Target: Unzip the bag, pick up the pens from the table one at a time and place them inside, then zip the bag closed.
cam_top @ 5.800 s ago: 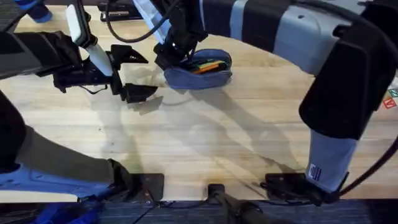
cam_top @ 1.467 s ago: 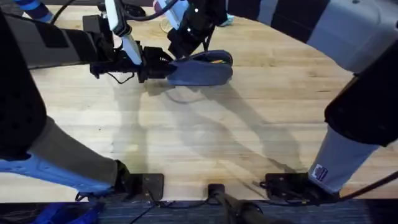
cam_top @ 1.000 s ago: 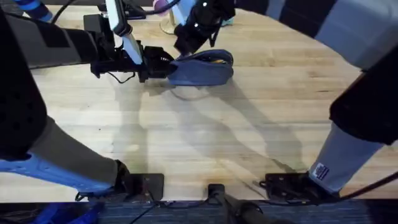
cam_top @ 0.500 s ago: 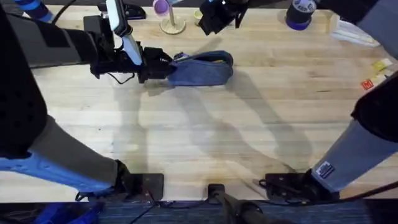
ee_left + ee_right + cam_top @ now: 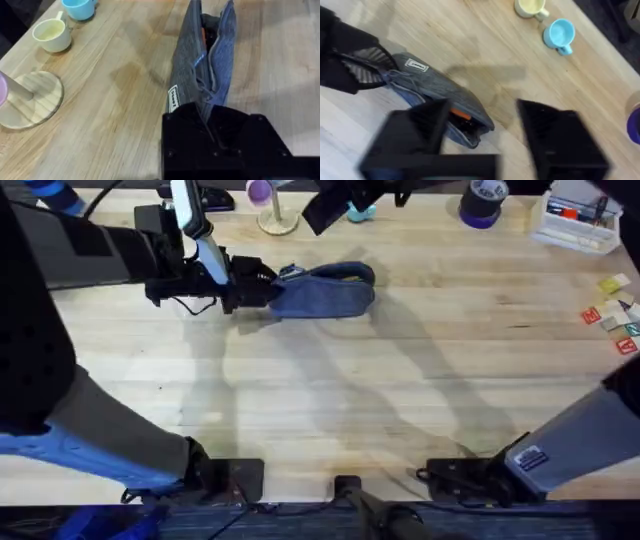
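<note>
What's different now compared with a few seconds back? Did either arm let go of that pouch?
The right pincer left the pouch's open top and pulled up and away toward the far edge of the table, open and empty. The left pincer has since clamped the pouch's end; the pouch stays put, still unzipped, with an orange pen inside.

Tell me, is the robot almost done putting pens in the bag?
Nearly. The bag is unzipped, with an orange pen inside, and no loose pens show on the table. The left gripper pinches one end of the bag; the right gripper hangs open beyond it, toward the far edge of the table. Zipping it closed is what's left.
</note>
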{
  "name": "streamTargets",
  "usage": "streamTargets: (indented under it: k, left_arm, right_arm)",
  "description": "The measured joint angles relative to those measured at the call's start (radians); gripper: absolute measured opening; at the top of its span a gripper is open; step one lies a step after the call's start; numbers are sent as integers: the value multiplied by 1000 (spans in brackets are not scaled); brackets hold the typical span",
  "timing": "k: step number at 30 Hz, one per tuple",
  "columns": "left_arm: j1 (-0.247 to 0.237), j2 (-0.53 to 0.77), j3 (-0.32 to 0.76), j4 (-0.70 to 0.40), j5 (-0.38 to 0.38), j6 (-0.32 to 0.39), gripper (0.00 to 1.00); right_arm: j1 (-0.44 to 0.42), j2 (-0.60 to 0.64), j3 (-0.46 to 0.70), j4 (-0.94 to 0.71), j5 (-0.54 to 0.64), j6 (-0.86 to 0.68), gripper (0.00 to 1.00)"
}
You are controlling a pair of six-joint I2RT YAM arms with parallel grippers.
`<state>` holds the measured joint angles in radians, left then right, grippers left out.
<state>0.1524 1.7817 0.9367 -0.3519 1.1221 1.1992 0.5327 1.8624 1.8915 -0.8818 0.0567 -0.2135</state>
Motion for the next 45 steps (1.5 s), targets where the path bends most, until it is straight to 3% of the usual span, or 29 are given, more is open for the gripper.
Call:
streamTargets:
  k: [3,4,9,10,20,32,37,45]
  left_arm:
    - [0,0,0,0,0,0,46]
    - [0,0,0,1,0,4,147]
    - [3,0,0,1,9,0,922]
    - [3,0,0,1,9,-2,973]
    - [11,0,0,-12,15,-3,993]
    - [126,0,0,-137,37,-3,993]
    - [180,-1,0,-187,36,-2,993]
    - [200,-8,0,-207,10,-3,993]
  right_arm:
    - [0,-16,0,-4,-33,0,996]
    - [0,-17,0,-6,-39,0,996]
    - [0,-17,0,-11,-61,0,995]
    - [0,-17,0,-11,-63,0,995]
    - [0,-17,0,-21,-158,1,996]
    - [103,-17,0,-84,-196,27,996]
    - [147,14,0,-81,-203,117,995]
    - [158,49,0,-38,-205,274,996]
